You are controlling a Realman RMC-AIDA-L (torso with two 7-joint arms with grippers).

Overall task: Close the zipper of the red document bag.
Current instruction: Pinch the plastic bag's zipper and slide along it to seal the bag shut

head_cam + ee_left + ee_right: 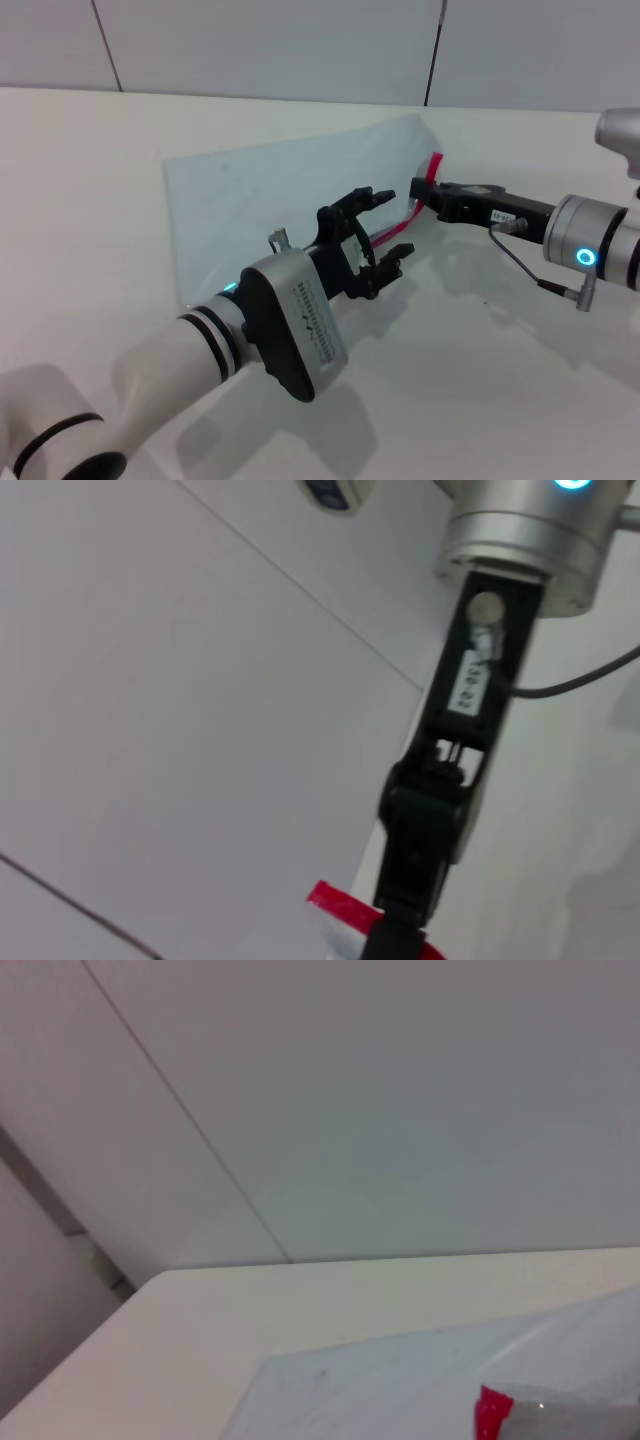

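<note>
The red document bag (280, 200) lies partly raised on the white table, a translucent pale blue pouch. Its zipper (398, 236) is a thin red strip along the edge on the right. My right gripper (418, 190) comes in from the right and is shut on the bag's far red end (432, 165). My left gripper (395, 222) reaches in from the near left, open, its black fingers straddling the red strip partway along. In the left wrist view the right gripper (400, 920) sits over the red strip (340, 908). The right wrist view shows the pouch (400, 1380) and its red end (490, 1412).
The white table (90, 200) stretches out to the left and front of the bag. A grey panelled wall (300, 50) stands behind it. A loose cable (520, 265) hangs under the right wrist.
</note>
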